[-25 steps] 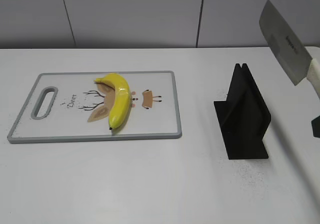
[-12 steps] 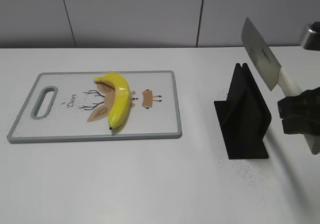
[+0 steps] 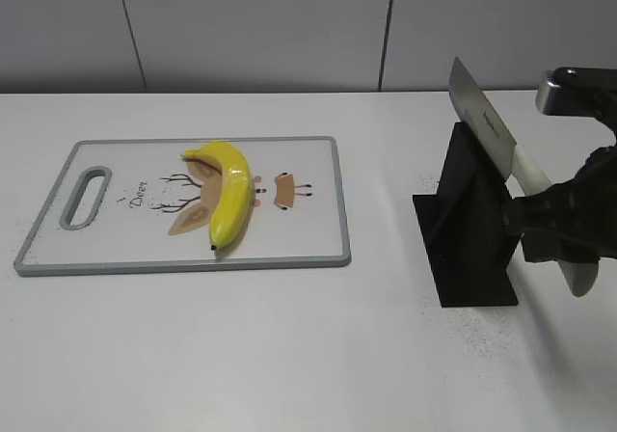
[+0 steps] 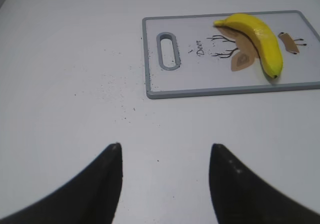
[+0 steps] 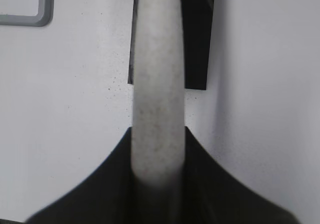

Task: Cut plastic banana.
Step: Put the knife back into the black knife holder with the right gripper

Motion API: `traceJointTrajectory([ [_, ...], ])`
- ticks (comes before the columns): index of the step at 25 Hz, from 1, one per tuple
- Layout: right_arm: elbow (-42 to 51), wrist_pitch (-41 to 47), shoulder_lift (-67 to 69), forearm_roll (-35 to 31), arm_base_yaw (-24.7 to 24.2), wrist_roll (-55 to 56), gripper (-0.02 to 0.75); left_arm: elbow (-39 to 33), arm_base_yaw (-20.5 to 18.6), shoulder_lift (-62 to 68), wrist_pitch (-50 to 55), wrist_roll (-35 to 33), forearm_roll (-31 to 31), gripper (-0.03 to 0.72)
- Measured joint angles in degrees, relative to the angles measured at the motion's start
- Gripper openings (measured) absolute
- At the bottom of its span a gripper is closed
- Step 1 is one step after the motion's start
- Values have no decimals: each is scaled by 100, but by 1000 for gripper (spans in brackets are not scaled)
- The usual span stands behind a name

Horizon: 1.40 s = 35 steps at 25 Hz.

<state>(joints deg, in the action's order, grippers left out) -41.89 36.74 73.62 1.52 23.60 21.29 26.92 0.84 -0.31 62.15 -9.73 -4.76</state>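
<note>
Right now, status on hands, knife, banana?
Right hand shut on knife, above black stand. Left hand open, empty. Banana uncut on cutting board.

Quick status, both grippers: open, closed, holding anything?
Left gripper: open, holding nothing.
Right gripper: closed on the knife handle.

The scene is lit evenly and brightly from above — only soft, short shadows are cast on the white table (image 3: 289, 355). A mild highlight is seen on the banana (image 3: 231, 186) and on the knife blade (image 3: 482, 123). In the right wrist view, the knife handle (image 5: 157, 84) is rendered blurred and grainy — too close for focus. The left gripper (image 4: 165, 184) fingers are shown soft-edged.
</note>
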Motion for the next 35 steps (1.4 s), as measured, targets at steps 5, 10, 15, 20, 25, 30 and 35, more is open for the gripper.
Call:
traceJointTrajectory([
  [5,0,-62,94,2,0,47,162,0,0,0,0,0,0,534],
  [10,0,-117,356,10,0,65,162,0,0,0,0,0,0,529],
  [15,0,-134,432,-46,0,80,162,-4,0,0,0,0,0,526],
  [20,-7,-126,432,-152,0,92,303,-4,0,0,0,0,0,526],
  [25,-167,168,436,-152,0,92,628,-4,0,0,0,0,0,526],
  [30,-716,488,420,-152,0,-78,640,-6,0,0,0,0,0,526],
  [35,-1486,692,44,-152,0,-609,638,-6,0,0,-6,0,0,526],
])
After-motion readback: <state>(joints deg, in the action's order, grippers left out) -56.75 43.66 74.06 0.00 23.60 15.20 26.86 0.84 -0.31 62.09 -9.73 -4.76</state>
